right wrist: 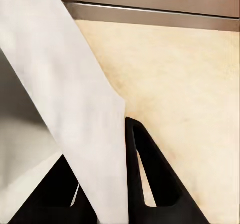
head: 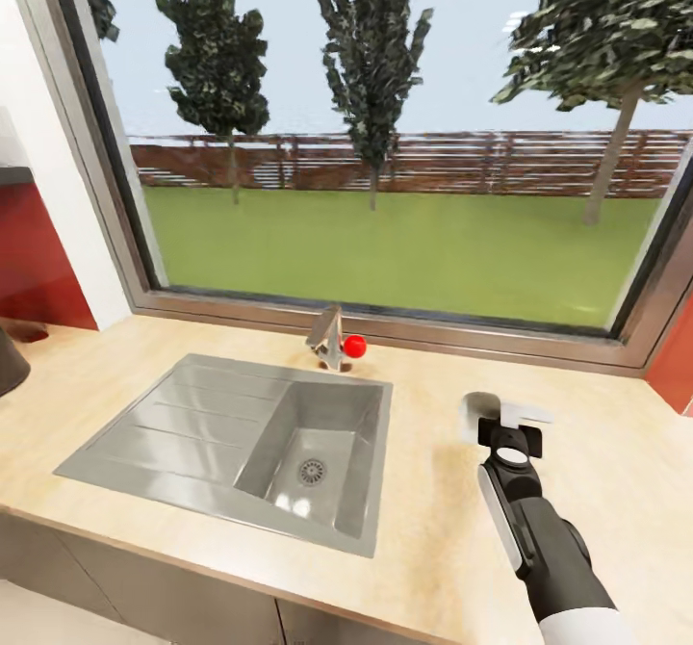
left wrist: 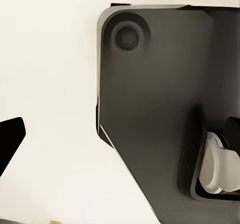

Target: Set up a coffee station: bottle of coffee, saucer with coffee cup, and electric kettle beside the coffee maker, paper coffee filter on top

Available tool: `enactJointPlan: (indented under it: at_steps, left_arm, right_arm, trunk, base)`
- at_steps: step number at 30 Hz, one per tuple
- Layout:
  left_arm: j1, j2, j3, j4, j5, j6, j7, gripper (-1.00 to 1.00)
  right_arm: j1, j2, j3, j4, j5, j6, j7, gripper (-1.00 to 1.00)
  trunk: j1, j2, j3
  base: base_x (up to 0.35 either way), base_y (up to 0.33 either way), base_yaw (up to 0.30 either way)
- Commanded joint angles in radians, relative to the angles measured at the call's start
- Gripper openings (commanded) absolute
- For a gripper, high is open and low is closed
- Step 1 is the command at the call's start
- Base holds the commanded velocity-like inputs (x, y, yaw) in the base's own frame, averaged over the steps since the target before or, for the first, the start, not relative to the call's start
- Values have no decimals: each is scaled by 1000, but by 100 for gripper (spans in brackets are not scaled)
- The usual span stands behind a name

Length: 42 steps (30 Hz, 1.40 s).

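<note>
My right gripper (head: 508, 430) hovers over the countertop (head: 433, 529) to the right of the sink, shut on a white paper coffee filter (head: 481, 410). In the right wrist view the filter (right wrist: 75, 98) runs as a broad white sheet between the black fingers (right wrist: 150, 179) of that gripper (right wrist: 100, 154). My left gripper (left wrist: 120, 139) hangs apart from the counter, over my own dark base (left wrist: 160, 108) and a pale floor; its fingertips (left wrist: 11, 141) sit wide apart with nothing between them. A dark rounded object (head: 10, 361) shows at the counter's left edge; I cannot tell what it is.
A steel sink (head: 192, 424) with a drainboard is set into the counter, with a tap (head: 329, 337) and a red knob (head: 355, 345) behind it. A large window (head: 385, 144) backs the counter. Red wall panels (head: 34, 260) flank both sides.
</note>
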Motion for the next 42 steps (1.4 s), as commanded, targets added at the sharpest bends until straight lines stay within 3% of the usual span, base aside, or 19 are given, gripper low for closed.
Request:
enactJointPlan:
  at_steps: [1, 7, 42]
  left_arm:
    - [0, 0, -6, -1, 10, -2, 0, 100]
    - [0, -11, -5, -1, 10, -2, -1, 100]
    - [0, -12, -4, -2, 10, -3, -1, 100]
  right_arm:
    - [-1, 0, 1, -1, -3, 6, -5, -100]
    - [-1, 0, 0, -1, -3, 5, -5, -100]
    - [0, 0, 0, -1, -3, 5, -5, -100]
  trunk:
    - [1, -2, -2]
    - [1, -2, -2]
    - [1, -2, -2]
  base:
    - [0, 312, 298]
    - [0, 313, 298]
    - [0, 315, 289]
